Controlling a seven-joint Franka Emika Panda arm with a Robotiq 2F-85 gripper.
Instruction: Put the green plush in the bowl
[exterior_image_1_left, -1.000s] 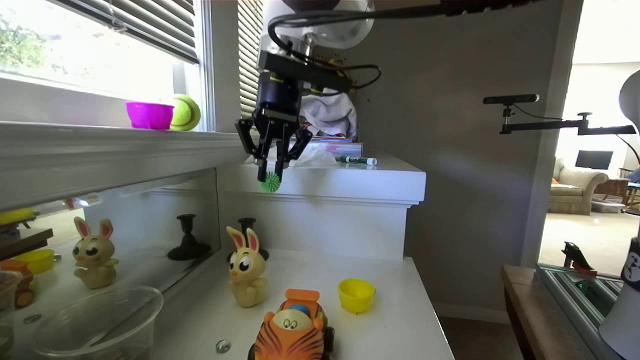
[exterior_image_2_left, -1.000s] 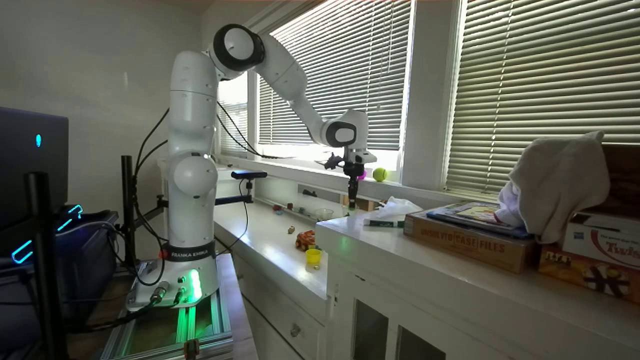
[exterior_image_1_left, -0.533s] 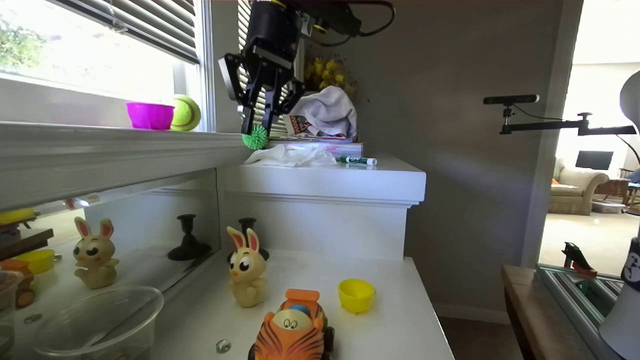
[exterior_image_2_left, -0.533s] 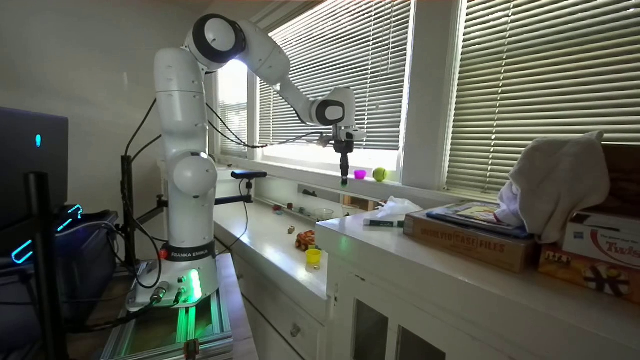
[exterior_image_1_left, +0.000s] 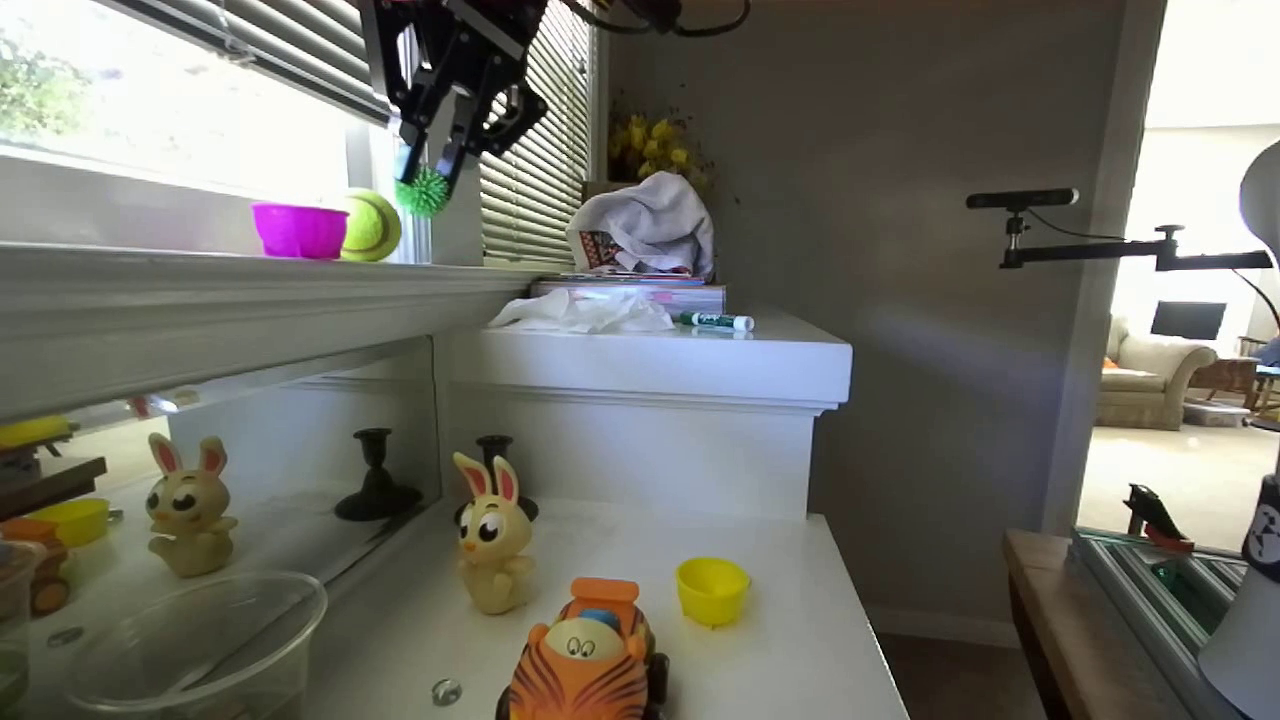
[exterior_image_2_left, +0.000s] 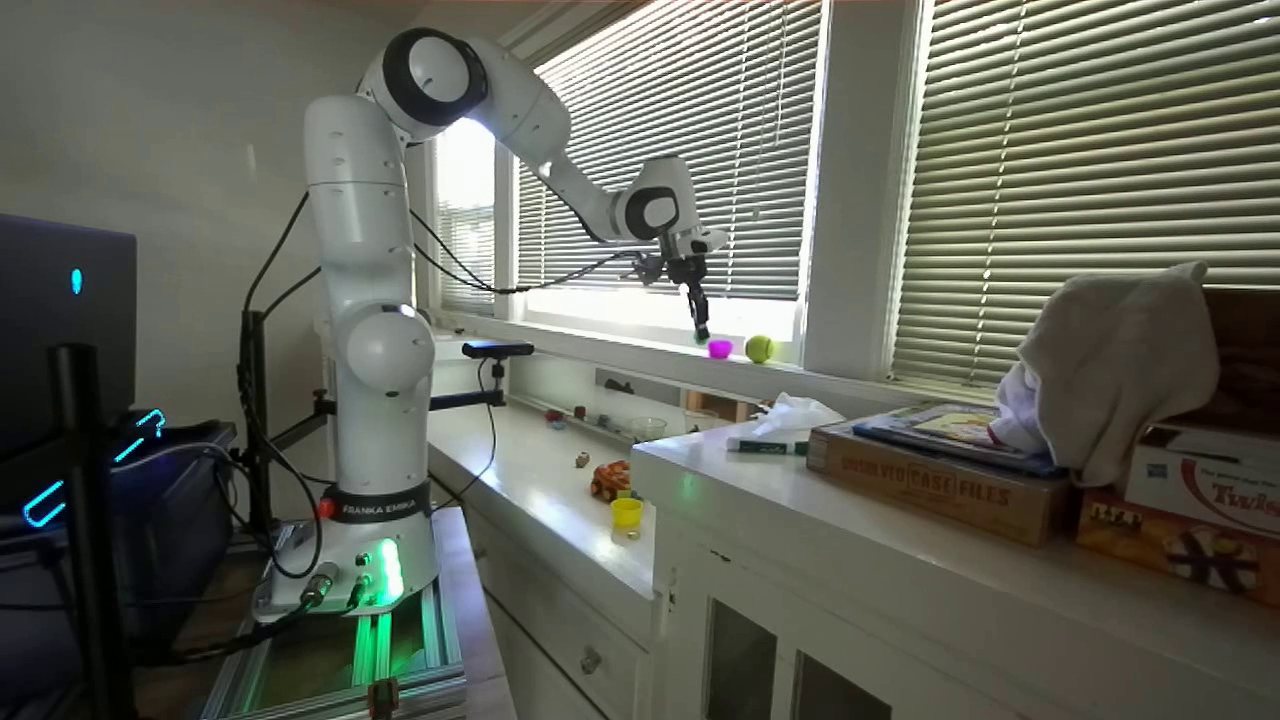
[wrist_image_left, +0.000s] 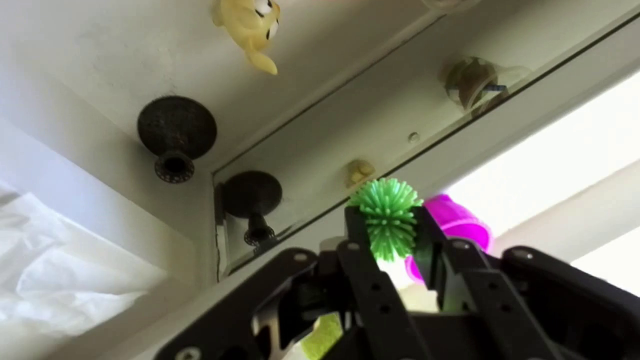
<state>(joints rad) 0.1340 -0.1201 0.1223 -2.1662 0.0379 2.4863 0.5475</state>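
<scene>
The green plush (exterior_image_1_left: 422, 193) is a small round ball with soft spikes. My gripper (exterior_image_2_left: 702, 331) is tilted and shut on it; the wrist view shows the plush (wrist_image_left: 387, 212) squeezed between both fingertips. The magenta bowl (exterior_image_1_left: 299, 231) stands upright on the window sill. In an exterior view the plush is above and right of the bowl, higher than the rim. In an exterior view the fingertips are just up and left of the bowl (exterior_image_2_left: 720, 349). In the wrist view the bowl (wrist_image_left: 462, 225) is partly hidden behind a finger.
A tennis ball (exterior_image_1_left: 370, 226) sits beside the bowl on the window sill (exterior_image_1_left: 200, 270). Below are a toy rabbit (exterior_image_1_left: 495, 550), an orange toy car (exterior_image_1_left: 585, 660), a yellow cup (exterior_image_1_left: 712, 592) and a clear cup (exterior_image_1_left: 230, 640). Tissue (exterior_image_2_left: 795, 414) and boxes (exterior_image_2_left: 940, 480) lie on the higher cabinet.
My gripper has risen and moved towards the window sill, bowl and tennis ball, with the plush held in it. It has tilted from nearly upright to slanted. The bowl has not moved.
</scene>
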